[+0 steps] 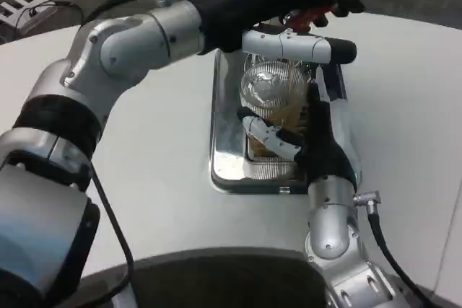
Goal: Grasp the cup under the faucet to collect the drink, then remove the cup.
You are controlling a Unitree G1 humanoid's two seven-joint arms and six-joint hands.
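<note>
1. One white table (166, 178) takes up most of what we see, its curved near edge running across the bottom of the head view.
2. Our left arm (123, 45) is the next biggest thing — a silver forearm crossing from the lower left up to the top centre, well above the tabletop.
3. Our right forearm (332, 214) rises from the bottom right, standing just beside the right rim of the tray.
4. A metal drip tray (227, 142) sits on the table at centre, with a slotted grate in its floor.
5. The left hand (296, 23) lies over the far end of the tray. Its upper fingers reach across a red faucet lever (314, 14), and a lower white finger stretches out level just above the cup; we cannot tell whether it grips the lever or only rests on it.
6. The right hand (307, 135) wraps the cup from the right — fingers curled around its near side, not yet holding it.
7. The clear cup (271, 91) stands in the tray beneath the left hand, with brownish liquid showing in it. The left fingers hide its far rim and the right hand covers its right wall.
8. A white pronged object (20, 6) lies at the far left corner, well apart from the tray.
</note>
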